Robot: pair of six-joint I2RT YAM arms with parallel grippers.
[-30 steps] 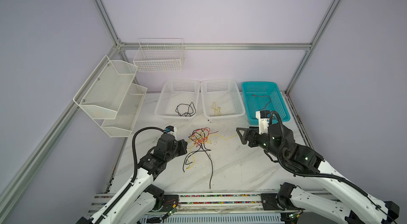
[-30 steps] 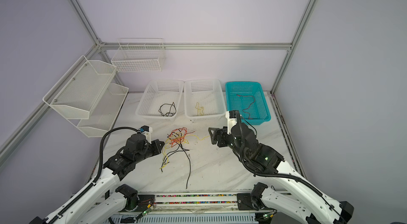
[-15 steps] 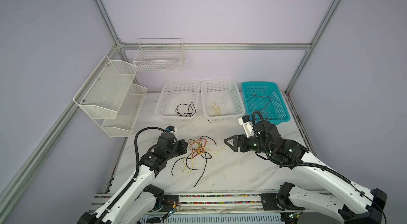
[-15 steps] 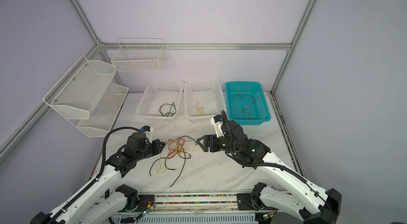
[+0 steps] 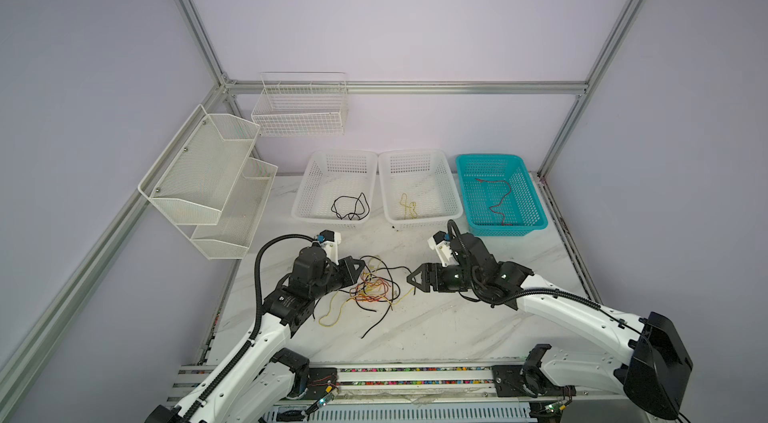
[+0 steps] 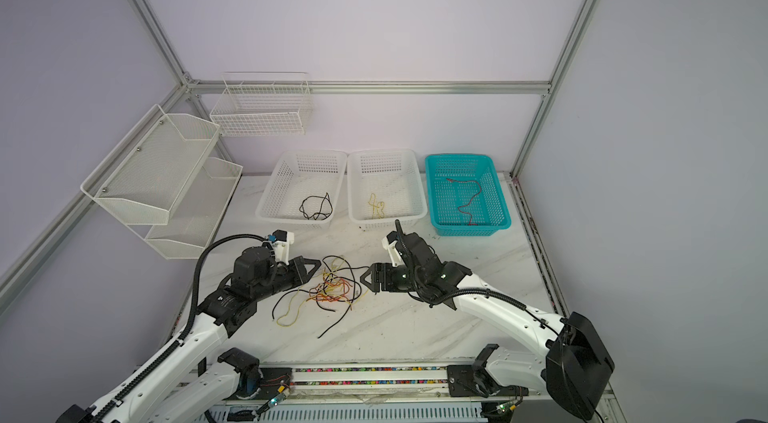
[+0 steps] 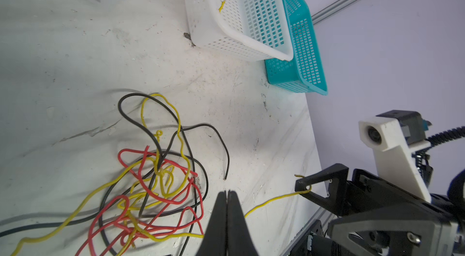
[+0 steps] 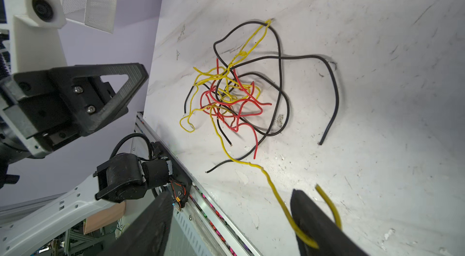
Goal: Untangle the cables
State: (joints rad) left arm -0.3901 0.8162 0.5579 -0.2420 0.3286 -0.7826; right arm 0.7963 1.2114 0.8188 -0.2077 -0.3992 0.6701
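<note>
Marble counter [image 5: 457,329]: the cables [image 5: 372,290], hoisted a second ago, now lie tangled between both arms. Beside them the left end effector [image 7: 227,193] sits pinched together, empty. Opposite, the right end effector [image 5: 411,277] has moved in, wide open, a yellow cable [image 7: 276,198] hooked over one finger [image 7: 317,176], likely next to pull free.

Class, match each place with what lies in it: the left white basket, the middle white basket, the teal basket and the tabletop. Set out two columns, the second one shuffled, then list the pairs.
Places
1. left white basket
2. middle white basket
3. teal basket
4. tabletop

Contents
A. red cable
B. tangle of black, yellow and red cables
C. black cable
D. yellow cable

Pairs: 1-C, 2-D, 3-A, 4-B
</note>
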